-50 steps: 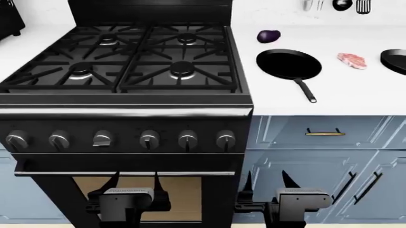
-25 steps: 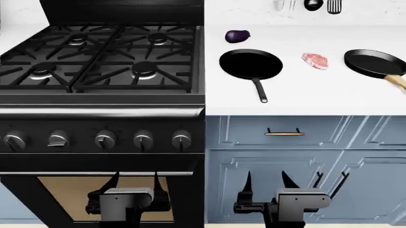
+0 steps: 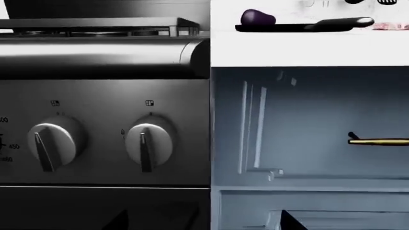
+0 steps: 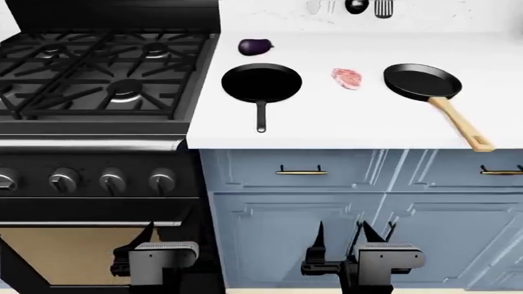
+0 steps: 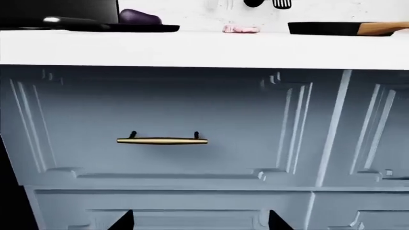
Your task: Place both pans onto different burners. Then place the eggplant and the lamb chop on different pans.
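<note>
Both pans (image 4: 261,81) (image 4: 422,81) sit untouched on the counter (image 4: 351,119) while my arms hang low before the cabinets, left gripper (image 4: 173,236) and right gripper (image 4: 342,234) spread, holding nothing.

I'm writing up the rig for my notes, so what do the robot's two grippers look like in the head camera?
Both look alike. The left gripper and right gripper each have a boxy light-grey housing with a darker slot across its face, black brackets at the sides, and two thin, pointed black fingers. No cables or markings can be made out.
</note>
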